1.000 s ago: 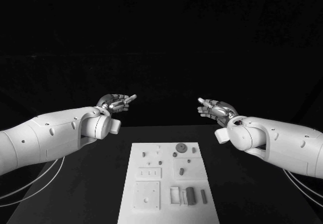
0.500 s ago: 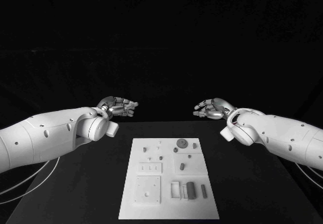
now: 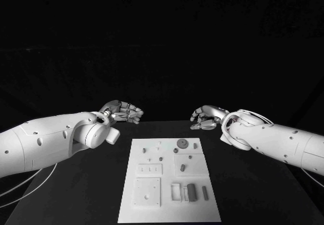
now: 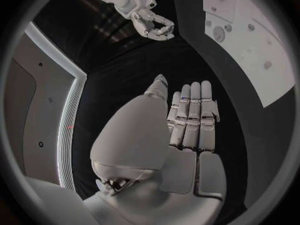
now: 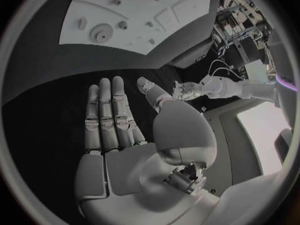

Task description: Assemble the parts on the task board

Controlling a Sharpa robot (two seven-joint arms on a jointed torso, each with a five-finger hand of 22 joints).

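Black table [image 3: 81, 187]; task board [image 3: 169, 211] near edge just in view.

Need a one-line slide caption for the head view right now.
Both hands, left and right, hover empty beyond the far end of the task board, its parts untouched.

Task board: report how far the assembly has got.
Nothing looks done yet. The white rectangular task board carries its small grey parts, including a round disc-shaped piece and upright blocks near the robot. Nothing is in hand: the left hand and right hand hover beyond the board's far edge, holding nothing. Everything is left: reaching in, picking up parts and fitting them.
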